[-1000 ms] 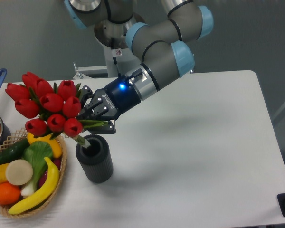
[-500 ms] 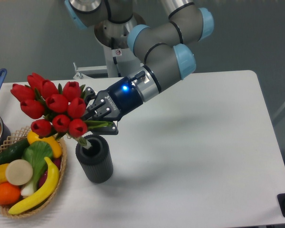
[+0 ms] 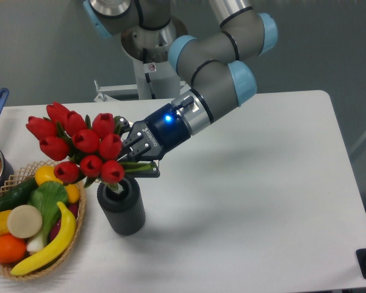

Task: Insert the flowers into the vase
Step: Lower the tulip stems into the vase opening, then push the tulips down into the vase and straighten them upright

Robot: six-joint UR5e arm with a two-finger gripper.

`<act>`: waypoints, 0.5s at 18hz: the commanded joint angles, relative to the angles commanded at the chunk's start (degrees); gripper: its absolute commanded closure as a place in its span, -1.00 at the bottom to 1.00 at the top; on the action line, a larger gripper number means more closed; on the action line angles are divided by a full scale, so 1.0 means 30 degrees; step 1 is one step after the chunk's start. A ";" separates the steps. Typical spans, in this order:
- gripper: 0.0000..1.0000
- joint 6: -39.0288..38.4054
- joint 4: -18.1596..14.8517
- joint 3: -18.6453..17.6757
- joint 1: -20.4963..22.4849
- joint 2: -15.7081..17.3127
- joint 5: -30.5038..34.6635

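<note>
Seating the stems: fixed camera, single view. The pincer (image 3: pixel 136 157) is clamped on the green stems of the flowers (image 3: pixel 79 145), just above the vase (image 3: pixel 121 204), which stands upright on the worktop (image 3: pixel 244 201) beside the fruit basket (image 3: pixel 79 235). The bunch leans left, buds out over the basket; the stem ends appear to sit at the vase mouth, though how deep cannot be told. Good practice, judged from this pose: swing the stems toward vertical over the opening, lower straight along the vase axis, avoid pressing on the rim so the vase does not tip, release only once the stems rest inside
</note>
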 joint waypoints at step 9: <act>0.60 0.0148 0.0000 -0.0879 0.0088 -0.0498 0.0000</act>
